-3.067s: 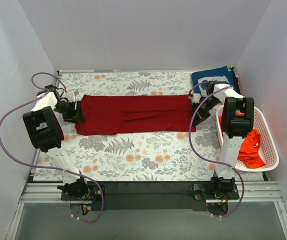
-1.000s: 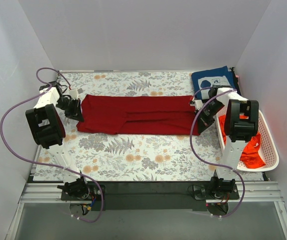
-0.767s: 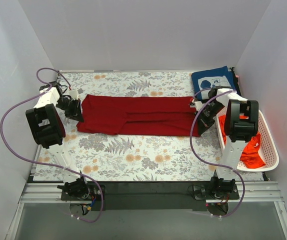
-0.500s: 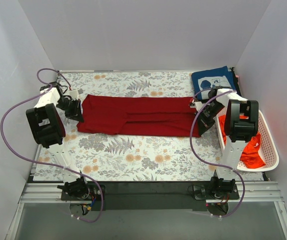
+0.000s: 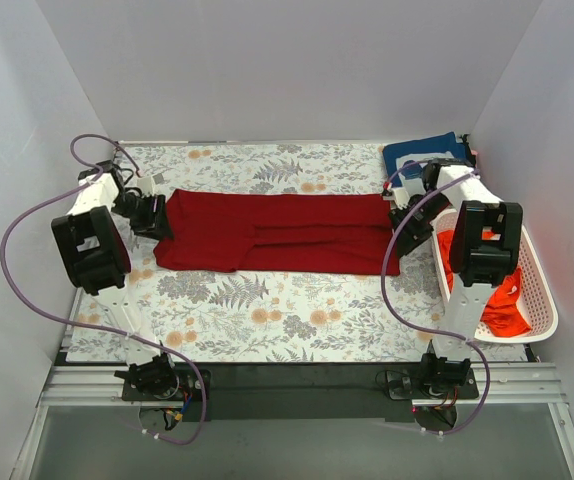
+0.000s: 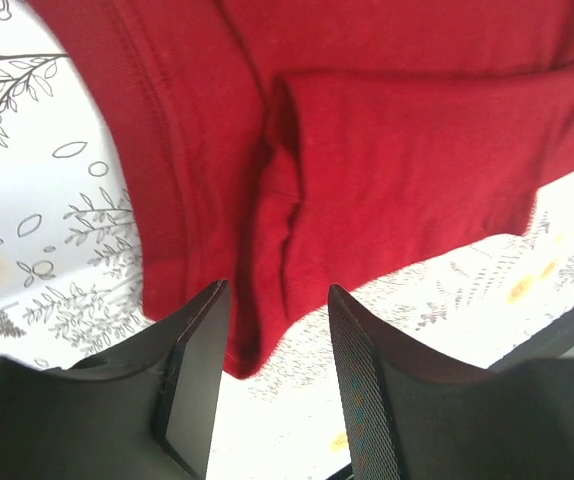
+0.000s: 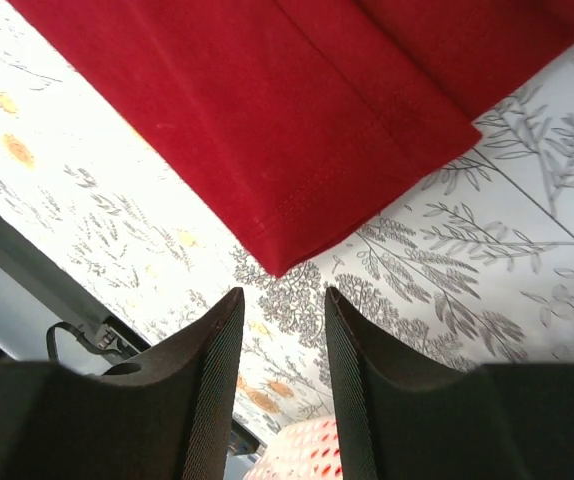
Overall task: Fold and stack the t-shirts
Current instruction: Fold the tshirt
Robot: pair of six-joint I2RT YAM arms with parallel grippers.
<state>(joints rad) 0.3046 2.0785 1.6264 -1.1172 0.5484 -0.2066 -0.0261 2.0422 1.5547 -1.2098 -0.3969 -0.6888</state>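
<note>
Top view: red tee (image 5: 277, 232) lies as a long folded band on the surface (image 5: 267, 310), spanning btw both tools. L tool (image 5: 157, 215) sits at one end, R tool (image 5: 404, 232) at the other, by the near corner. Navy tee (image 5: 422, 152) is folded beyond R tool, partly hidden by the arm. Orange tee (image 5: 502, 300) is bunched in the basket (image 5: 542, 290) on R tool's outer side, not yet folded.

Left wrist: L tool is moderately wide and holds nothing. The tee's hem edge lies in the gap at the tips, w/ a tucked sleeve layer just ahead.

Right wrist: R tool is also apart and empty. The tee's corner points into the gap, just ahead of the tips.

Risks:
- R tool's bite would be only the corner tip, so it may slip out on lift.
- L tool may pinch the top layer only, so layers split and the fold skews.
- Either tool, going too low, could grab the floral cloth too.
- Uneven lift would twist the band.
</note>
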